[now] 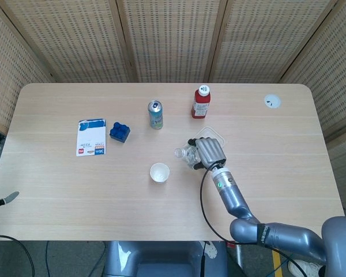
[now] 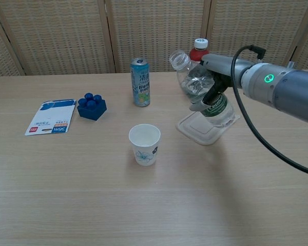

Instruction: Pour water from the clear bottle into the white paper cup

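Observation:
The white paper cup [image 1: 160, 172] [image 2: 145, 144] stands upright near the table's middle. My right hand [image 1: 211, 152] [image 2: 213, 91] grips the clear bottle [image 1: 188, 154] [image 2: 196, 83] around its body. The bottle is uncapped and raised off the table. It leans clearly, with its open mouth up and toward the left. It hangs to the right of the cup and above the near edge of a clear plastic tray [image 1: 210, 134] [image 2: 204, 129]. No water runs from it. My left hand shows only at the far left edge of the head view.
A drink can [image 1: 155, 114] [image 2: 140, 82] and a red bottle with a white cap [image 1: 200, 102] [image 2: 198, 48] stand behind the cup. A blue block [image 1: 119, 132] [image 2: 92, 106] and a printed card [image 1: 91, 137] [image 2: 51, 123] lie at the left. A white disc [image 1: 271, 101] sits far right.

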`<control>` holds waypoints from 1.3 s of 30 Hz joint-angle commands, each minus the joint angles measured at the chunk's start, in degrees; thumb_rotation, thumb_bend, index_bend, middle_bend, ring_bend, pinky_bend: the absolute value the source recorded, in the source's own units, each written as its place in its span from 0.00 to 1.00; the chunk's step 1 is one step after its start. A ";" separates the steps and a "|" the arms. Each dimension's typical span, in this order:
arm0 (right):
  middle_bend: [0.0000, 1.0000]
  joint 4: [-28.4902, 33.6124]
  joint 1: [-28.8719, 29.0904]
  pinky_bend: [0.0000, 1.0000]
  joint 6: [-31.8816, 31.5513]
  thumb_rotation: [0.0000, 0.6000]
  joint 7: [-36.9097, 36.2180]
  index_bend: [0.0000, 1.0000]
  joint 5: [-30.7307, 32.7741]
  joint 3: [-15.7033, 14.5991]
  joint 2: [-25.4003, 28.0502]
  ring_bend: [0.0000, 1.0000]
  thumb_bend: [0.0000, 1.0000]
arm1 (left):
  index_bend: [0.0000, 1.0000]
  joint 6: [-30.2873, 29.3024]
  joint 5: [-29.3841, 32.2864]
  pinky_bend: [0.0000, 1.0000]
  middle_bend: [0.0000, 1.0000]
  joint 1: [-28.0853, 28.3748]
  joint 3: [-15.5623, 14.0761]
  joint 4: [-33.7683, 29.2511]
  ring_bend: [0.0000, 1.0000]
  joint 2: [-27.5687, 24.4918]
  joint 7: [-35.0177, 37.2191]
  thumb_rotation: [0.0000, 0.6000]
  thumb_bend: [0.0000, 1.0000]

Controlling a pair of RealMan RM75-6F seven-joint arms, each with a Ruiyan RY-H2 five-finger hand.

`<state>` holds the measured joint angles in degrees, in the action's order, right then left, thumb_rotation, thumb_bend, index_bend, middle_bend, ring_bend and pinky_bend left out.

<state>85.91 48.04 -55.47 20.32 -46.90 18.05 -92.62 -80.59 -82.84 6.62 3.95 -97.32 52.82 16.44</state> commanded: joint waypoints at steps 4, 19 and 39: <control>0.60 -4.12 -7.27 0.73 7.22 1.00 -24.52 0.55 -12.92 -1.17 2.83 0.58 0.75 | 0.00 -0.42 -0.20 0.00 0.00 -0.20 -0.12 -0.11 0.00 0.20 -0.40 1.00 0.11; 0.61 -19.15 -11.00 0.72 1.38 1.00 -55.80 0.55 -29.25 -3.36 -3.82 0.59 0.75 | 0.00 0.05 -0.07 0.00 0.00 0.09 -0.27 -0.67 0.00 0.52 -2.07 1.00 0.11; 0.62 -34.93 -13.01 0.72 -6.06 1.00 -68.41 0.55 -33.92 -5.91 -11.50 0.59 0.75 | 0.00 0.28 -0.07 0.00 0.00 0.13 -0.46 -0.82 0.00 0.39 -2.08 1.00 0.11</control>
<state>52.17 35.25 -61.23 -47.44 -80.57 12.37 -103.27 -80.30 -82.91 6.76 3.50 -98.14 53.21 14.37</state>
